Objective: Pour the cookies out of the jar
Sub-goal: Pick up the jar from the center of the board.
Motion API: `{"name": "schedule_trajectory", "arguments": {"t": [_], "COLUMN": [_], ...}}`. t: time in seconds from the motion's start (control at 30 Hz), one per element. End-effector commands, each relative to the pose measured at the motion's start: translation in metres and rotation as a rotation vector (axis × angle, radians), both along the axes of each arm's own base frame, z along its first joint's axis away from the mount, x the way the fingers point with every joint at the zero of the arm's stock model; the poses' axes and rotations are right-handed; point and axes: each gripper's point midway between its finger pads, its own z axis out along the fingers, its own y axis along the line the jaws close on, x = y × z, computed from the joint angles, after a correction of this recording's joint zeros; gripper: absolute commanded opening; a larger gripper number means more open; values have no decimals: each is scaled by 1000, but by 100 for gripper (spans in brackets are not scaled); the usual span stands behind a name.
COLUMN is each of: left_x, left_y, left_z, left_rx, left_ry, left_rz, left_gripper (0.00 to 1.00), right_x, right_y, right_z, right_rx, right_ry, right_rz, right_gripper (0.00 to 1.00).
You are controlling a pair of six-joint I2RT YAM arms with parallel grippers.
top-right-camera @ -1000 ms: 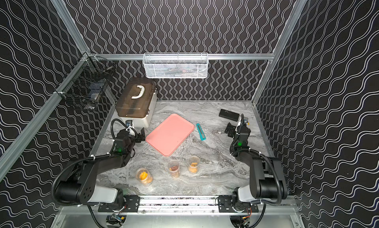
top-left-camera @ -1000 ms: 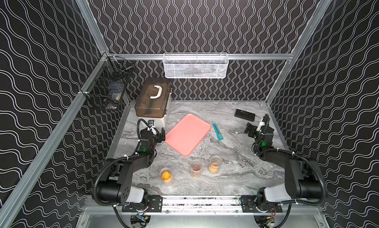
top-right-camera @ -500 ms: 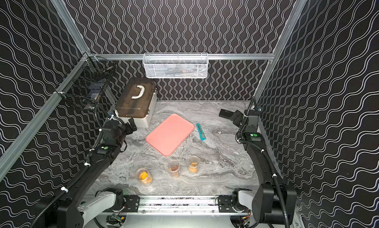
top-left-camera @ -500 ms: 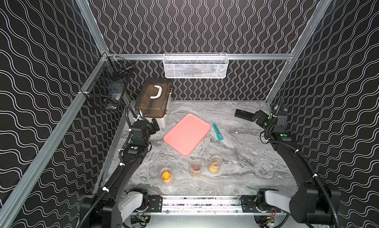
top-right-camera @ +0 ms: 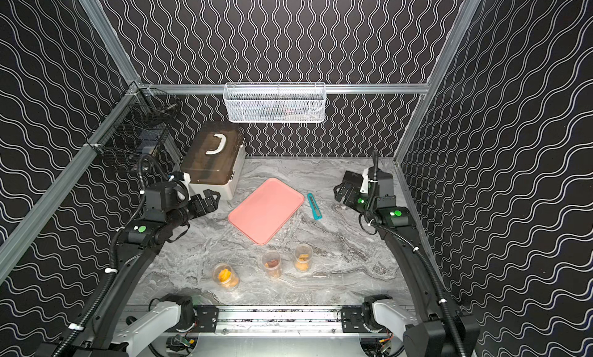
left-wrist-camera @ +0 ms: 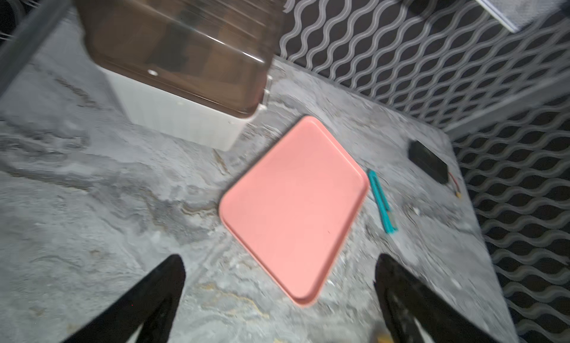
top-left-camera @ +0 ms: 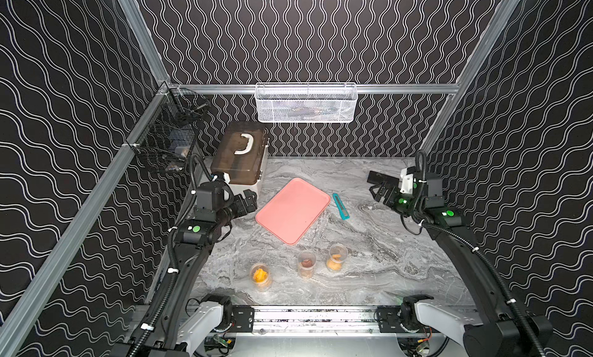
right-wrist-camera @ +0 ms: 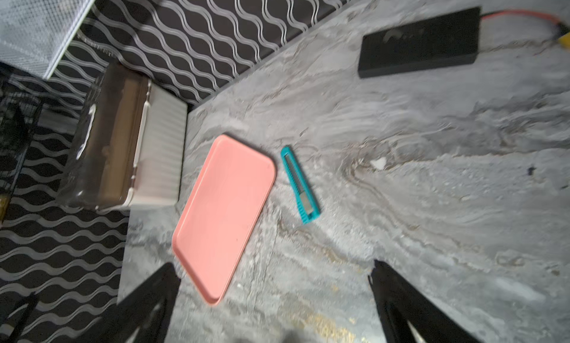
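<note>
Orange and brown cookies [top-left-camera: 260, 275] lie in 3 clear jars [top-left-camera: 306, 265].

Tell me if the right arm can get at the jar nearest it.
Probably yes. The right gripper is open and empty, and only bare table lies between it and that jar. The middle jar stands close on the far side, so it should not block the approach.

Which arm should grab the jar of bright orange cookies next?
Left, probably. That jar is leftmost, nearest the open left end effector beside the pink tray. The right end effector, also open, is farther off.
</note>
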Motion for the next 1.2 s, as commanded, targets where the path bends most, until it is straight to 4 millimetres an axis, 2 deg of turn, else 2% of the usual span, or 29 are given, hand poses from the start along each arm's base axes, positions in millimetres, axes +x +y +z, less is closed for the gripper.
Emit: {"name": "schedule_trajectory", "arguments": {"t": [0.0,0.07,0.1,0.2,0.37,0.5,0.53,0.67,0.8,0.93,1.17], "left_x": [-25,-30,-32,-35,-48,-55,-56,-60,-62,-63,-63], "left_y": [-33,-48,-53,-63,-82,-83,-84,-87,-86,-83,-84], "left_z": [-2,1,1,-4,-27,-48,-51,-49,-47,-58,-61], "left_rx": [-66,-103,-108,-102,-32,1,-4,-29,-33,-39,-34], "left_ry": [67,71,78,107,151,177,172,134,102,108,107], "left_rz": [-214,-293,-317,-373,-477,-491,-487,-498,-492,-460,-467], "left_gripper": [99,99,99,99,99,99,99,99,99,99,99], "right_x": [-27,-38,-39,-46,-54,-69,-76,-92,-104,-113,-123], "right_y": [18,25,27,35,51,65,74,92,105,118,119], "right_z": [-8,-16,-10,-18,-28,-40,-45,-60,-65,-72,-93], "right_rx": [17,13,7,-24,-106,-219,-239,-293,-376,-417,-543], "right_ry": [93,163,165,223,301,361,368,396,397,404,438], "right_rz": [101,145,155,197,266,315,346,388,403,423,426], "right_gripper": [100,100,100,100,100,100,100,100,100,100,100]}}
